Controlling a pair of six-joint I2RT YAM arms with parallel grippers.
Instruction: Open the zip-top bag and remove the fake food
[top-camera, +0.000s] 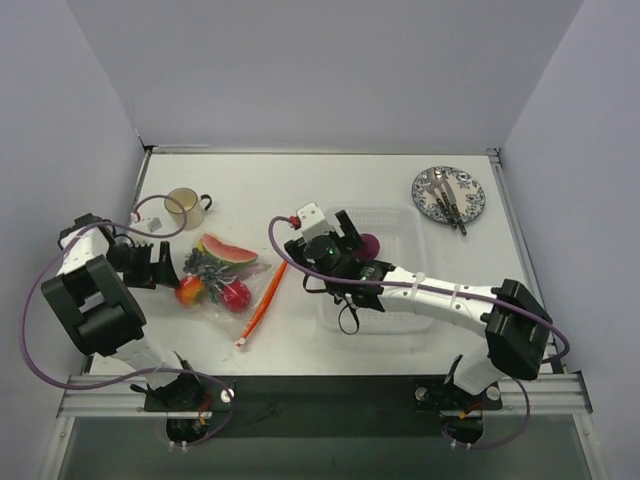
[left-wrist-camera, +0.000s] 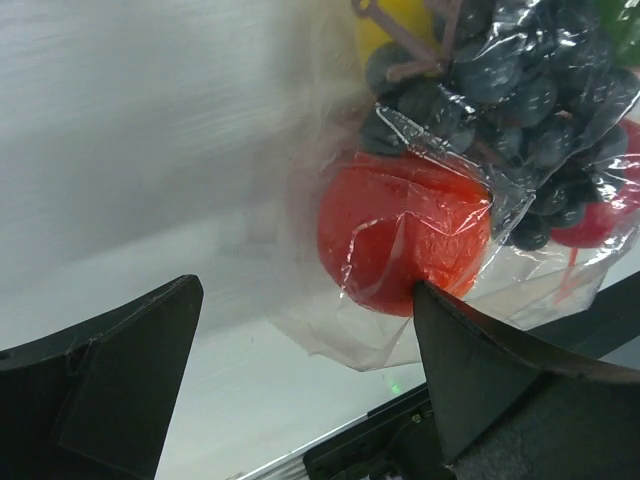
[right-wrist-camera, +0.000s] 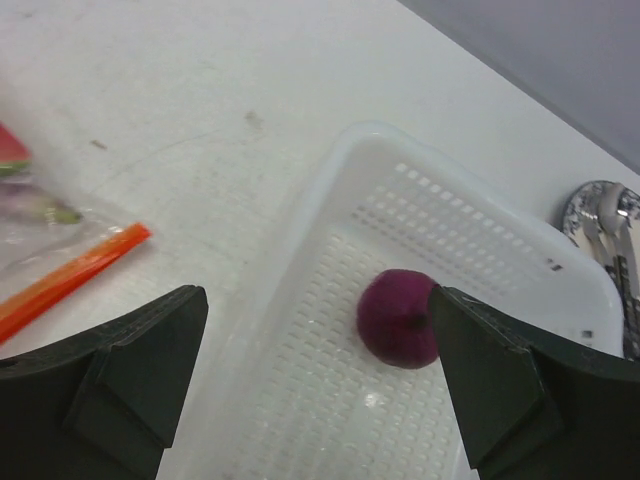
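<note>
The zip-top bag (top-camera: 222, 283) lies on the table left of centre, and its red-orange zip strip (top-camera: 262, 300) points toward the near edge. Fake food shows through the plastic: a watermelon slice (top-camera: 232, 250), dark grapes (top-camera: 205, 265) and a red fruit (top-camera: 236, 295). My left gripper (top-camera: 165, 268) stands open just left of the bag. In the left wrist view a corner of the bag (left-wrist-camera: 350, 335) and a red-orange fruit (left-wrist-camera: 405, 240) lie ahead of the spread left gripper (left-wrist-camera: 305, 340). My right gripper (right-wrist-camera: 315, 345) is open above the tray, holding nothing. A purple fruit (right-wrist-camera: 398, 318) rests on the tray floor.
The clear perforated tray (top-camera: 400, 215) sits at centre right. A beige mug (top-camera: 185, 207) stands at the back left. A patterned plate (top-camera: 448, 195) with cutlery is at the back right. Walls close in on three sides.
</note>
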